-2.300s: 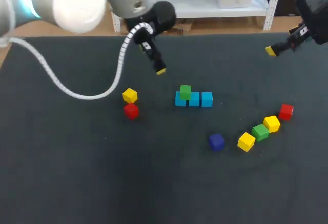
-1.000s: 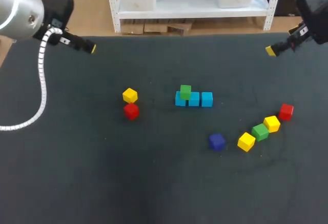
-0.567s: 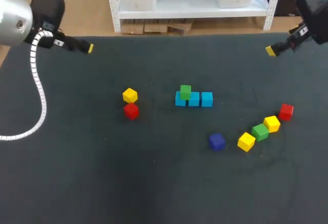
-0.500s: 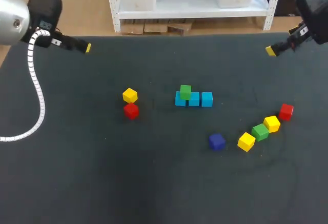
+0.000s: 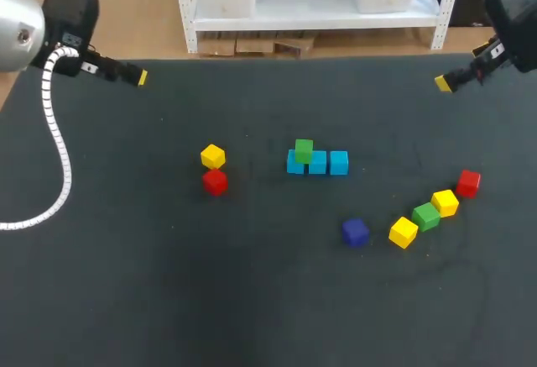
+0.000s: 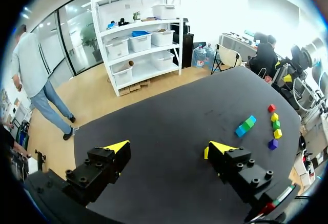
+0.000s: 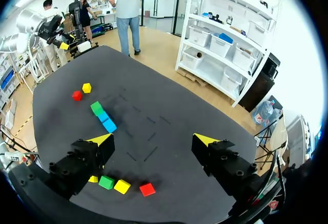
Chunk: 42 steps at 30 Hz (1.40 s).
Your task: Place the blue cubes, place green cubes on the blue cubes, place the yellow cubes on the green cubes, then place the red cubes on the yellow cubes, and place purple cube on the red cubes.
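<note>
Tools spread, empty, left tool (image 5: 141, 76) upper left, right tool (image 5: 443, 83) upper right, likely held clear of green cube (image 5: 304, 150) topping blue cubes (image 5: 338, 162).

A green cube (image 5: 304, 150) rests on the row of blue cubes (image 5: 328, 164).

No words can be read in any view. No numbers, labels or signs can be read either.
</note>
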### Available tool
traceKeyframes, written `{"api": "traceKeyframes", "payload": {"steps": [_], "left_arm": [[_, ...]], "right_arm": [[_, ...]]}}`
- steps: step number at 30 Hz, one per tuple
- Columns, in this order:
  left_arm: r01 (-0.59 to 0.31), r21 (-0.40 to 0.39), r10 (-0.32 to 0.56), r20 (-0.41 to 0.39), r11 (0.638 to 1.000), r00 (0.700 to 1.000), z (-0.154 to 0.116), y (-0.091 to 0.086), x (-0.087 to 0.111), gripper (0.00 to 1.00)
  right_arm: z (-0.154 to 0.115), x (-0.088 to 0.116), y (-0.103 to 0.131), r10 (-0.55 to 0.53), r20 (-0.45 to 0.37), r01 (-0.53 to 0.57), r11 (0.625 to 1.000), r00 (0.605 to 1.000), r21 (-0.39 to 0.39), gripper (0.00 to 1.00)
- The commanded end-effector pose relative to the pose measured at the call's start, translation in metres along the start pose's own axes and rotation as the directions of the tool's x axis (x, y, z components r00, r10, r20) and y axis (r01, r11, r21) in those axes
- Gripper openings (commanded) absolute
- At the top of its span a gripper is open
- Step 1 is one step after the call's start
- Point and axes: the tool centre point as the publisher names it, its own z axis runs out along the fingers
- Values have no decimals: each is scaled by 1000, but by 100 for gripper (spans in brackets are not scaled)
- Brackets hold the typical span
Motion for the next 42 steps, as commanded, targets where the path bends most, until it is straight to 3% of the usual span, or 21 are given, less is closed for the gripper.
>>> {"api": "traceKeyframes", "payload": {"steps": [1,8,12,17,20,23,26,35,42], "left_arm": [[-1,5,1,2,1000,1000,0,1,0,100],[-1,5,1,2,1000,1000,0,1,0,100],[-1,5,1,2,1000,1000,0,1,0,100],[-1,5,1,2,1000,1000,0,1,0,100],[-1,5,1,2,1000,1000,0,1,0,100],[-1,5,1,2,1000,1000,0,1,0,100],[-1,5,1,2,1000,1000,0,1,0,100],[-1,5,1,2,1000,1000,0,1,0,100],[-1,5,1,2,1000,1000,0,1,0,100]], "right_arm": [[-1,0,1,1,-1,-1,1000,1000,3,100],[17,10,19,-66,-83,58,994,994,-98,100],[19,15,41,-229,-124,208,964,965,-166,100],[16,30,65,-490,-175,441,860,854,-256,100],[14,44,81,-625,-246,555,776,741,-298,100],[15,58,97,-693,-263,589,715,671,-377,100],[25,78,114,-760,-307,615,646,573,-452,100],[48,139,130,-845,-387,623,535,370,-571,100],[43,166,119,-882,-391,652,462,264,-601,100]]}}
